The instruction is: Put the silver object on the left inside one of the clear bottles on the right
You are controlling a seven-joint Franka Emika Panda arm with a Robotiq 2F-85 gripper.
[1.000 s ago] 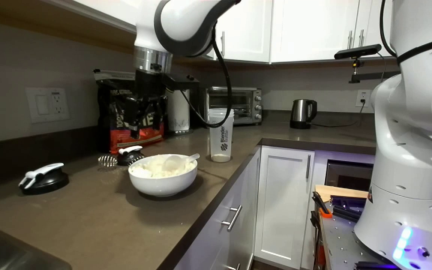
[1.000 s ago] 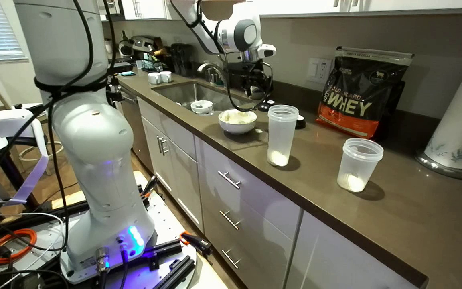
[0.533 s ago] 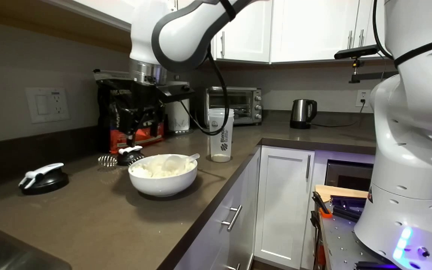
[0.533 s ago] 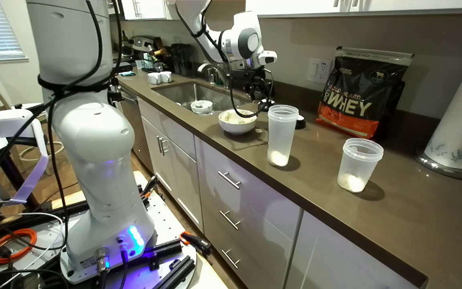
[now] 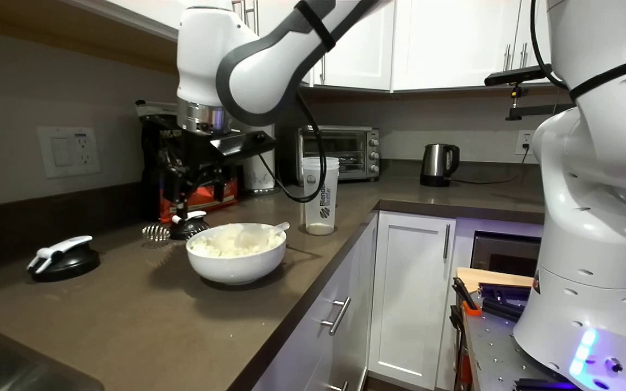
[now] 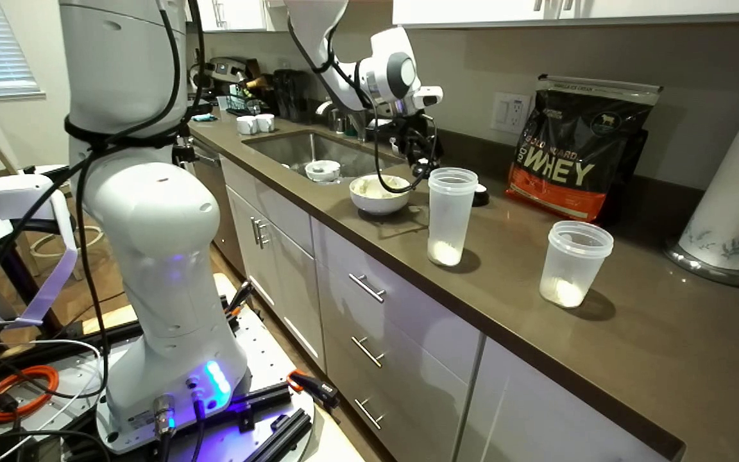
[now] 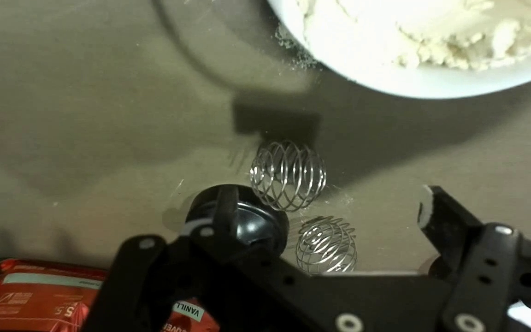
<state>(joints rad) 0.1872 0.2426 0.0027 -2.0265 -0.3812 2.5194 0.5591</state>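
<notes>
The black two-fingered hand hangs over the brown worktop — its fingers set wide apart. Beneath it, two silver openwork wire balls lie beside a round black lid. In an exterior view, a tall, slim clear plastic bottle stands right of the round white bowl, a shorter clear plastic bottle farther right.

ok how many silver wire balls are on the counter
2 in the wrist view: one wire ball nearer the white bowl, another wire ball farther from it; the gripper may hide more.
</notes>
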